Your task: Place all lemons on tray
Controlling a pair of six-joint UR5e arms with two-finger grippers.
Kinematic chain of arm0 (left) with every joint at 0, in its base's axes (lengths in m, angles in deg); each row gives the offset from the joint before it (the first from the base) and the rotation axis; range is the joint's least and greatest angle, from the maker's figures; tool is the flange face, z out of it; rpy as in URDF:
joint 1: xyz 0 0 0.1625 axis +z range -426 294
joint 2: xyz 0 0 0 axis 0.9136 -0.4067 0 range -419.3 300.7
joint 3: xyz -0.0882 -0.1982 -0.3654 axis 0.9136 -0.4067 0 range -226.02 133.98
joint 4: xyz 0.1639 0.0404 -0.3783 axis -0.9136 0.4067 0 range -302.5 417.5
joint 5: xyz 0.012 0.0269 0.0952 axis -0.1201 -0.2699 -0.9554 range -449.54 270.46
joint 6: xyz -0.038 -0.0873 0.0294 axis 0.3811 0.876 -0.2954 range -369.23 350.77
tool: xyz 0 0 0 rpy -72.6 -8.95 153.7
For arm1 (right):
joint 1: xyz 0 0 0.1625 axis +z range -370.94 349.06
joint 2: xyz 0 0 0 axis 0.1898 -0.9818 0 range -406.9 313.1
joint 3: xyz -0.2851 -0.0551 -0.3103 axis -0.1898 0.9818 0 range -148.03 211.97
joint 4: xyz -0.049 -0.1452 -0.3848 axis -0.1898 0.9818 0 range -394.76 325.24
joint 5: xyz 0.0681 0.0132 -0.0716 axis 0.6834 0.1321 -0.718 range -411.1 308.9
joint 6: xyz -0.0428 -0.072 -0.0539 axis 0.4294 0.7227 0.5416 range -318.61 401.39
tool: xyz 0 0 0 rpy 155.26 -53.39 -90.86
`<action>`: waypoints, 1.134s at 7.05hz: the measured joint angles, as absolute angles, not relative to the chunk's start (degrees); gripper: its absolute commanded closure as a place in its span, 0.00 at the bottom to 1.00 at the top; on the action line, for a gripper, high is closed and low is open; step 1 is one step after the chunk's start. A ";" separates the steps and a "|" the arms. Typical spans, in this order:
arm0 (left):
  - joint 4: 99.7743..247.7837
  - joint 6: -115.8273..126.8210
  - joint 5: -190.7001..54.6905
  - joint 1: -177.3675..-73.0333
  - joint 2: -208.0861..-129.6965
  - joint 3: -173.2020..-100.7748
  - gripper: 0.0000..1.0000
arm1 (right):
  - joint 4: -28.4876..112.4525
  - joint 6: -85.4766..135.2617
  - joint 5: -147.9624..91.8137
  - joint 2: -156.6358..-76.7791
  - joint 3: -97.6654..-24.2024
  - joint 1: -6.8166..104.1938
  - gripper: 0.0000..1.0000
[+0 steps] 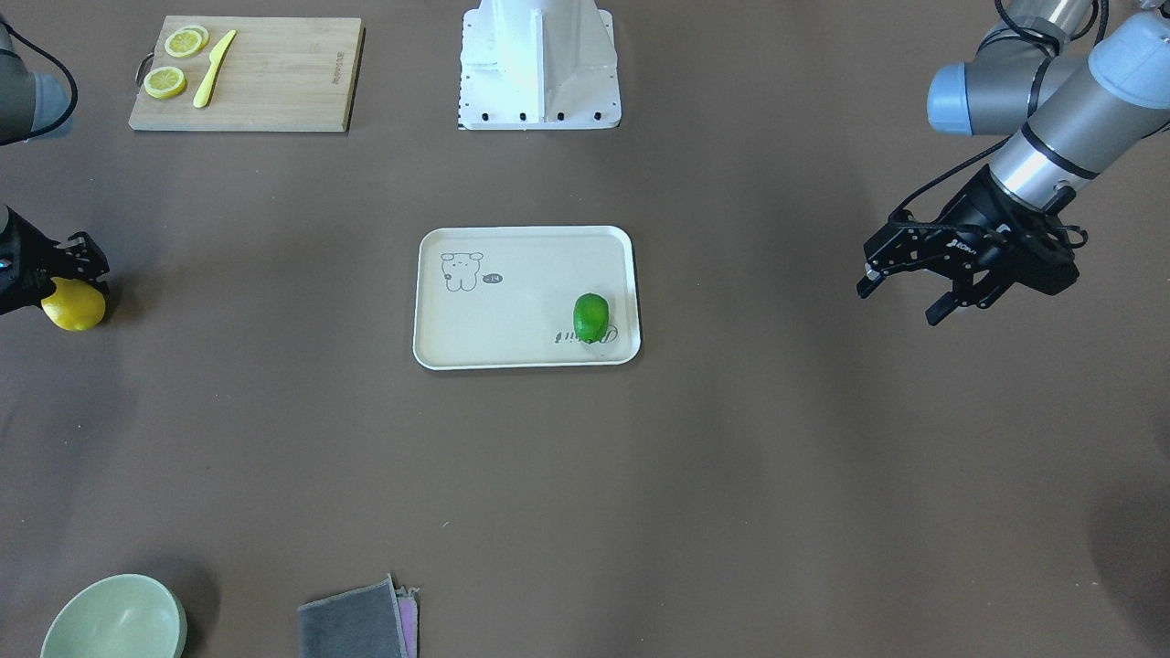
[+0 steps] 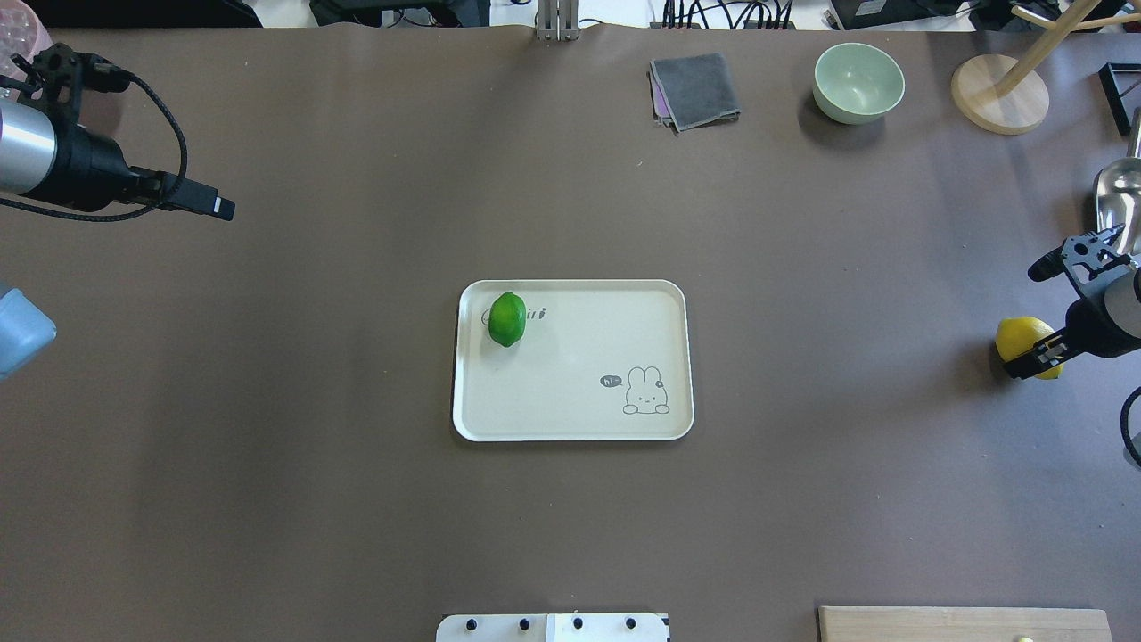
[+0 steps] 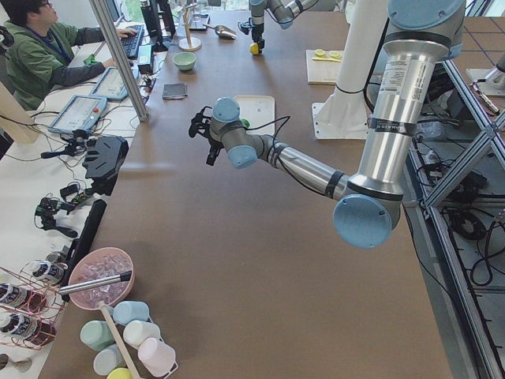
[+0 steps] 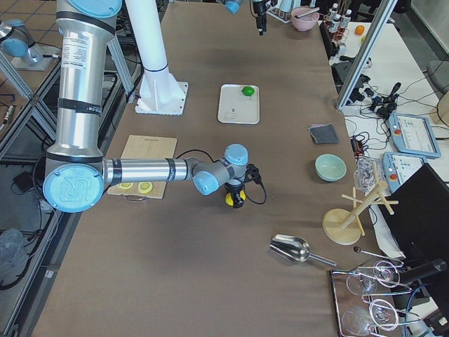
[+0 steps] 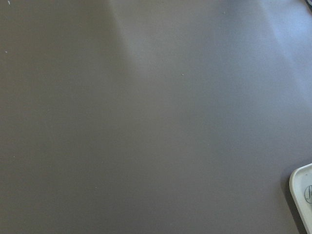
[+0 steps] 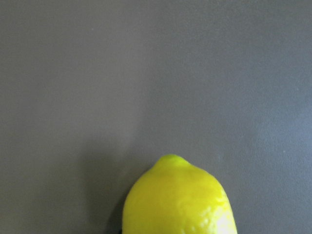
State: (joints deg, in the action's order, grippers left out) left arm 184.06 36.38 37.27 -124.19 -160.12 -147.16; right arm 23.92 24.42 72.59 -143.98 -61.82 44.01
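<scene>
The cream tray (image 1: pixel 526 234) lies mid-table, also in the overhead view (image 2: pixel 579 357); one corner shows in the left wrist view (image 5: pixel 303 195). The green lemon (image 1: pixel 590 316) rests inside the tray near a corner (image 2: pixel 506 318). The yellow lemon (image 1: pixel 75 308) sits on the table far to my right (image 2: pixel 1021 337) and fills the bottom of the right wrist view (image 6: pixel 178 200). My right gripper (image 1: pixel 84 267) is down over it with fingers around it; I cannot tell whether they grip. My left gripper (image 1: pixel 898 304) is open and empty, hovering well clear of the tray.
A wooden cutting board (image 1: pixel 274 82) with lemon slices (image 1: pixel 174 64) and a yellow knife (image 1: pixel 213 68) lies near my base. A green bowl (image 2: pixel 857 82), grey cloth (image 2: pixel 695 89), wooden stand (image 2: pixel 998 94) and metal scoop (image 2: pixel 1119 196) stand far right.
</scene>
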 measured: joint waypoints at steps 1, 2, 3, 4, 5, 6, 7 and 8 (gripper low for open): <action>184.06 36.38 37.25 -124.19 -160.11 -147.13 0.02 | 23.75 24.14 72.51 -143.46 -62.72 43.99 1.00; 184.08 36.40 37.27 -124.19 -160.11 -147.12 0.02 | 23.74 21.88 72.58 -141.90 -64.17 43.99 1.00; 184.12 36.44 37.28 -124.19 -160.11 -147.13 0.02 | 23.82 15.40 72.61 -138.56 -65.12 43.33 1.00; 184.14 36.50 37.27 -124.16 -160.10 -147.12 0.02 | 23.93 7.40 72.28 -134.47 -65.41 41.36 1.00; 184.14 36.60 37.23 -124.13 -160.12 -147.08 0.02 | 24.08 -0.93 71.19 -129.97 -65.32 38.10 1.00; 184.15 36.68 37.23 -124.12 -160.16 -147.04 0.02 | 24.28 -8.72 68.96 -125.61 -65.09 34.44 1.00; 184.15 36.71 37.26 -124.07 -160.18 -147.02 0.02 | 25.14 -16.07 65.79 -120.93 -64.79 30.66 1.00; 184.15 36.75 37.28 -124.05 -160.19 -147.01 0.02 | 27.54 -21.90 62.74 -116.18 -64.52 27.37 0.61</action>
State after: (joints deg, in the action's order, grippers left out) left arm 184.15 36.75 37.28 -124.05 -160.19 -147.01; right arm 27.54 -21.90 62.74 -116.18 -64.52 27.37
